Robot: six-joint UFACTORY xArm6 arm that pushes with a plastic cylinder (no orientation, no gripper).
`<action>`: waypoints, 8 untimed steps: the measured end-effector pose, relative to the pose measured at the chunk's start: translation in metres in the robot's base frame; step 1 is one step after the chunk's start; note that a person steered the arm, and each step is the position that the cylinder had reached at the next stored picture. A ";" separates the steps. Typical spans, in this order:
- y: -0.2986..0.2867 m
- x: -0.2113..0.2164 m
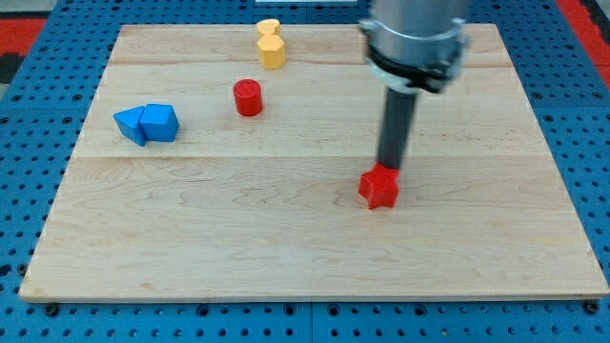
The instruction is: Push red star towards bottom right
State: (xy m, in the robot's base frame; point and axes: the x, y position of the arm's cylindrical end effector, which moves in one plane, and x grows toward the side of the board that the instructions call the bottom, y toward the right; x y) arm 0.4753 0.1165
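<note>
The red star (379, 188) lies on the wooden board (286, 248), right of the middle. My tip (389, 168) stands right at the star's upper edge, touching or nearly touching it, on its top side. The rod rises straight up to the grey arm body at the view's top.
A red cylinder (248, 97) stands upper left of the middle. Two yellow blocks (271, 43) sit together near the top edge. Two blue blocks (148, 124) touch each other at the left. Blue pegboard surrounds the board.
</note>
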 end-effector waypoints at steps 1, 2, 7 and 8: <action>-0.018 0.000; -0.025 -0.035; -0.129 0.006; -0.024 0.013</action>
State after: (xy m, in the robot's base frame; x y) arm 0.4887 0.0927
